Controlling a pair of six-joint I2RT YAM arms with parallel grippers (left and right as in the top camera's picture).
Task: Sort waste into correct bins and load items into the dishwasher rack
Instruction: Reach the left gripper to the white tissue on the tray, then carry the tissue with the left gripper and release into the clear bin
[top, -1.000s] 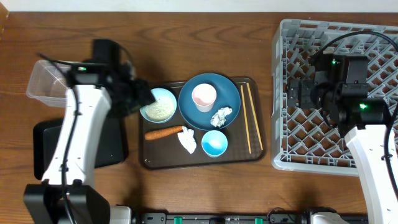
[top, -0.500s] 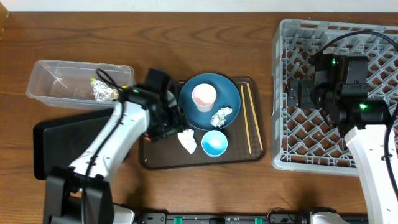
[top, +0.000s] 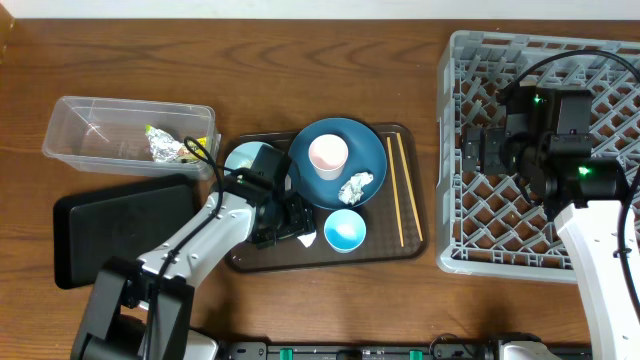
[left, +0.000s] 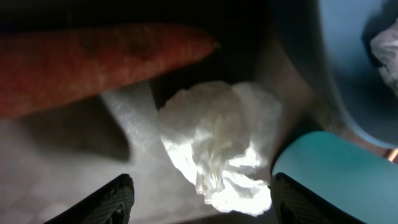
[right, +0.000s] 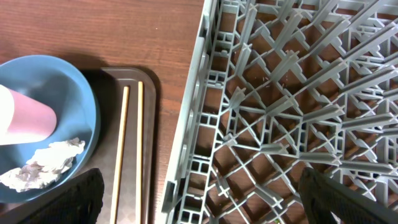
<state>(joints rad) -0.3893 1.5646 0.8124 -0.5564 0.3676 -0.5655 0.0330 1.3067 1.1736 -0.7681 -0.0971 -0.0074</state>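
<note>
Swung away from the clear tub (top: 70, 130) and further across the brown serving tray (top: 385, 250), the left gripper (left: 202, 186) now hangs over a crumpled napkin (left: 217, 140) with its jaws spread wide, a finger on either side. A carrot (left: 93, 59) and the small light-blue bowl (left: 336, 177) lie just beside the napkin. The yellow-green wrapper (top: 165, 148) sits in the tub, near the black tray (top: 110, 225). Across the table the right gripper (right: 202, 193) is unmoved and also wide open, holding nothing. It hovers over the dishwasher rack (right: 280, 93) at its edge, near the chopsticks (right: 132, 149).
</note>
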